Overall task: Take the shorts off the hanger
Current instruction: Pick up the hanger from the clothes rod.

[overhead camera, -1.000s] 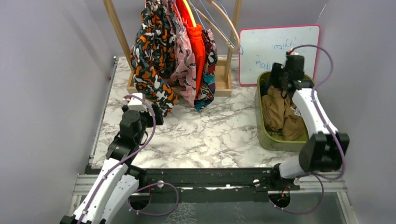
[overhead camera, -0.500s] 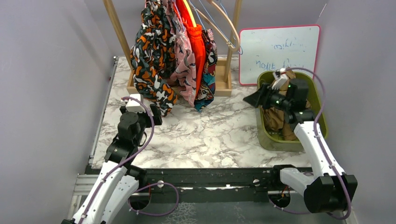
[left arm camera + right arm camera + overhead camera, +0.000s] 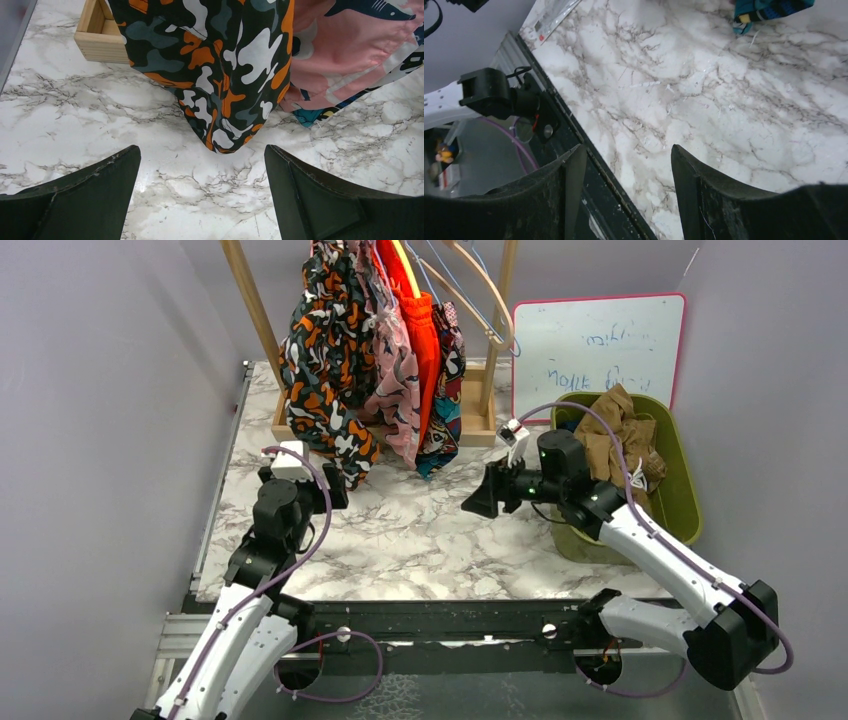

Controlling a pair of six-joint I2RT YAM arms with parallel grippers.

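Several shorts hang from hangers on the wooden rack (image 3: 258, 315) at the back: a black-orange-white blotch pair (image 3: 325, 350), a pink print pair (image 3: 395, 380), a bright orange pair (image 3: 420, 320) and a multicolour pair (image 3: 445, 430). Tan shorts (image 3: 615, 430) lie heaped in the green bin (image 3: 685, 510). My left gripper (image 3: 335, 485) is open just short of the blotch pair's lower hem (image 3: 220, 135), its jaws (image 3: 201, 150) empty. My right gripper (image 3: 480, 502) hovers open over the marble at the table's middle, pointing left, with nothing between its fingers (image 3: 628, 150).
Two empty hangers (image 3: 480, 290) hang on the rack's right side. A whiteboard (image 3: 600, 350) leans on the back wall behind the bin. The rack's wooden base (image 3: 100, 35) sits on the marble table (image 3: 440, 540). Grey walls close in left and right.
My right arm has swung out of the green bin and leftward over the table's middle, leaving the tan shorts heaped in the bin. The left arm has barely moved.
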